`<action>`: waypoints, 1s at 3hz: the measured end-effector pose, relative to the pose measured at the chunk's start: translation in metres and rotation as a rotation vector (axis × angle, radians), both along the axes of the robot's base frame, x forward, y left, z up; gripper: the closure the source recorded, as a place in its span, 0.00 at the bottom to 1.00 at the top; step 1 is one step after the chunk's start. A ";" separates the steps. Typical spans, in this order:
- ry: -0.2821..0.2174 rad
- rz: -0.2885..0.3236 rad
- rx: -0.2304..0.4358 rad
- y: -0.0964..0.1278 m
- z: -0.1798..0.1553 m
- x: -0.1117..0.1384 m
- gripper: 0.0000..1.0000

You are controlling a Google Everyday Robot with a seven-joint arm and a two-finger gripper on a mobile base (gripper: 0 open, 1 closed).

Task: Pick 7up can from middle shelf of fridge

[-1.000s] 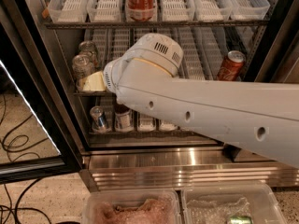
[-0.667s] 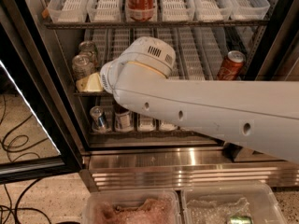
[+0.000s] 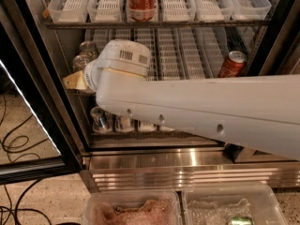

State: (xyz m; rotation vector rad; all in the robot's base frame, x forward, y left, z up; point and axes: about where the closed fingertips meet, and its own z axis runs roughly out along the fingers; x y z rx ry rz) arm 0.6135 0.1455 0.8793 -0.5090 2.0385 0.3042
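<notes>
My arm [image 3: 197, 107] stretches leftward across the open fridge [image 3: 164, 168], wrist turned in at the middle shelf [image 3: 187, 55]. My gripper [image 3: 74, 81] sits just beside the 7up can [image 3: 80, 62] at the shelf's left end; whether it's gripping, I cannot tell. A red cola can [image 3: 231, 64] stands on the same shelf, far right.

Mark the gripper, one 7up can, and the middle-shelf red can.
gripper [image 3: 74, 81], camera view, tan tip, left end of middle shelf [image 3: 187, 55].
7up can [image 3: 87, 48], camera view, silver top.
red can [image 3: 229, 68], camera view, red side.

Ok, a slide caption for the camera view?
Arm inside the fridge, gripper at the left end of the middle shelf beside two 7up cans; red cola can at right.
</notes>
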 end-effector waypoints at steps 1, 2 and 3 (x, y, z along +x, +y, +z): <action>-0.034 -0.019 0.015 -0.002 0.009 0.005 0.00; -0.051 -0.004 -0.017 -0.004 0.010 0.002 0.00; -0.093 -0.030 -0.094 0.015 -0.018 0.005 0.00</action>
